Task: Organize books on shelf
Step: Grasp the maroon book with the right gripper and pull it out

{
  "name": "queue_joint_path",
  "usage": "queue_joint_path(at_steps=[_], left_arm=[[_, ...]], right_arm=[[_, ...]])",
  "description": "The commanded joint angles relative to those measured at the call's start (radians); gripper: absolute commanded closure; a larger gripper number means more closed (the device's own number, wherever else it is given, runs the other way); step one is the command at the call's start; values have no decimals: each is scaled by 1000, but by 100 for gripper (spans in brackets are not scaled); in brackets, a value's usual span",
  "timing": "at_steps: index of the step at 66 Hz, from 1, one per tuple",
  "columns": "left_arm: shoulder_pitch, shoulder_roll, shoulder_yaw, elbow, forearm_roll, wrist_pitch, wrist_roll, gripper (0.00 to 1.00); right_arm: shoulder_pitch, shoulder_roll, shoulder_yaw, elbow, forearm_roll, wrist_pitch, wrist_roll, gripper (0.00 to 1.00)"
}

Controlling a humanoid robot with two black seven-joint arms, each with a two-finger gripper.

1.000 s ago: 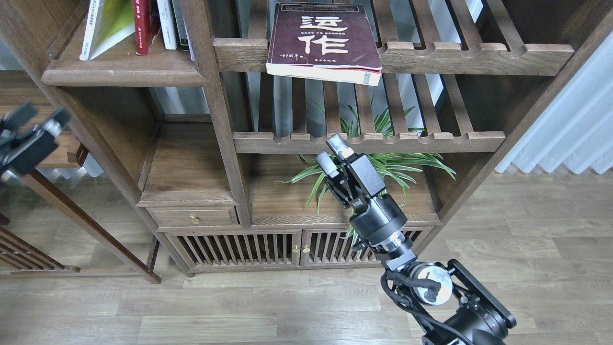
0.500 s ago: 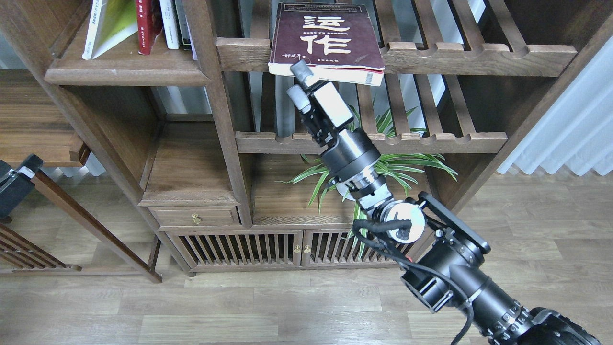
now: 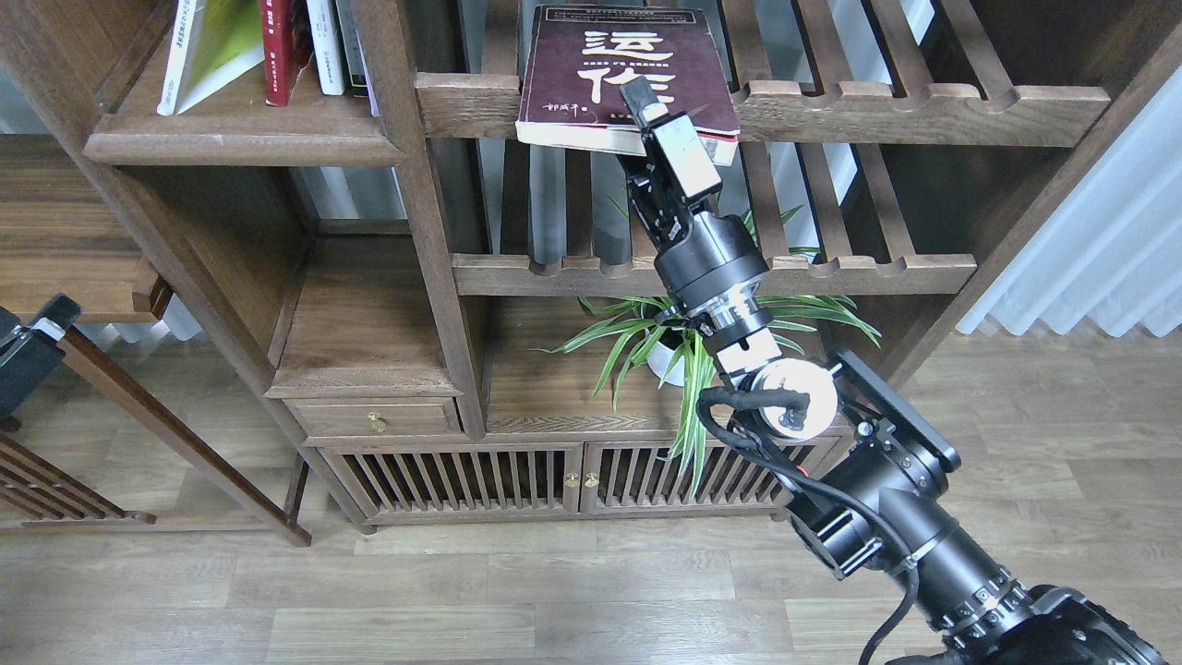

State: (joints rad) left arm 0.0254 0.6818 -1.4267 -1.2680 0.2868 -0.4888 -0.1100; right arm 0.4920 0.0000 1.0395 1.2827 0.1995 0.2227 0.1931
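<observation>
The thick dark maroon book (image 3: pixel 609 65) with large white Chinese characters lies flat, cover up, on the upper slatted shelf (image 3: pixel 923 102), its near edge overhanging the scalloped front rail. The right gripper (image 3: pixel 644 115) reaches up from 5 o'clock to that near edge: one finger (image 3: pixel 637 95) lies on the cover, the other is hidden below the pages, so the jaws appear to pinch the book's front edge. At 9 o'clock from the maroon book, on the solid dark-brown shelf (image 3: pixel 240 143), stand the yellow-and-white book (image 3: pixel 208 46), leaning, the red book (image 3: pixel 282 46), and thin white- and dark-spined books (image 3: pixel 334 46). Below the arm, a spider plant (image 3: pixel 646 337) sits in the lower compartment. The left gripper (image 3: pixel 32 346) shows at the left edge; I cannot tell how its jaws stand.
</observation>
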Motion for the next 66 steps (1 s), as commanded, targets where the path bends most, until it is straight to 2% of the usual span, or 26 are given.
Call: queue_joint_path(at_steps=[1,10,13,19,33,34,38,49,66], left_arm=[[-5,-22,-1,1,0,0,19,2],[-5,-28,-1,1,0,0,30,2],[-5,-28,-1,1,-1,0,30,2],[-7,-28,-3,1,-1,0,30,2],[-5,-28,-17,1,-1,0,30,2],[-5,-28,-20,1,-1,0,30,2],[-5,-28,-21,2,-1,0,30,2],[-5,-30,-21,4,-1,0,30,1],[-5,-79,-21,16,-1,0,30,1]], right_arm=[[19,0,1,0,0,-25,0,12],[19,0,-1,0,0,-52,5,23],[17,0,-1,-2,0,-62,14,29],[14,0,-4,-2,0,-71,35,45],[0,0,-1,0,-2,-65,48,76],[-16,0,-2,1,-3,-57,49,87],[-26,0,-6,6,-5,-49,48,96],[-30,0,-12,40,-9,-39,45,96],[-128,0,-12,257,-5,50,37,96]])
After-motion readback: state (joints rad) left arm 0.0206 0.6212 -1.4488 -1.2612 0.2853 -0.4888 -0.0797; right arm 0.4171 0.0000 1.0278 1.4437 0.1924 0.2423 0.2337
